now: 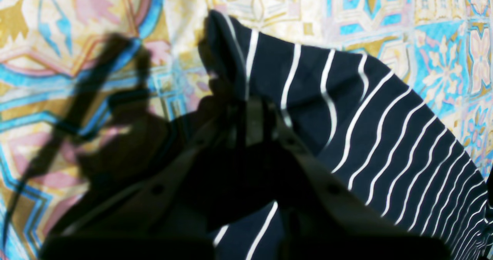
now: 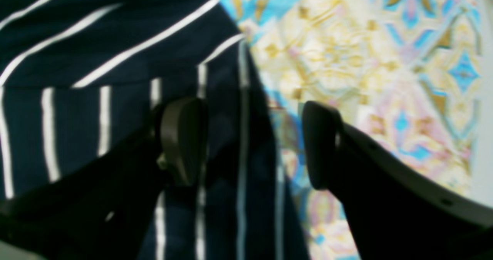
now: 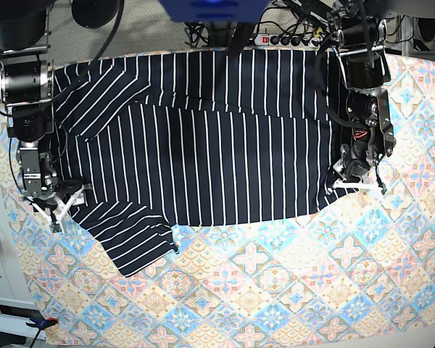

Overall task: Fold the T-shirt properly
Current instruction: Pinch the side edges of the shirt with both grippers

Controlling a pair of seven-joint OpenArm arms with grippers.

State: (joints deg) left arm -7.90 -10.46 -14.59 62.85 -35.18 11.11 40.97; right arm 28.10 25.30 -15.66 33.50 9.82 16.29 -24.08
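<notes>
While one T-shirt (image 3: 225, 138) lies flat, left pincer (image 1: 254, 109) pinching it, right pincer (image 2: 250, 140) spread.

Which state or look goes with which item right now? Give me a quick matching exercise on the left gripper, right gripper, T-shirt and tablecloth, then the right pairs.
Column 1:
1. left gripper
2. right gripper
3. T-shirt
4. tablecloth

Column 2:
A. pastel tile pattern, lying under everything
B. jaws apart, straddling a hem edge
C. dark with thin white stripes, spread out flat
D. shut on a lifted corner of cloth

Pairs: 1-D, 2-B, 3-C, 4-A
</notes>
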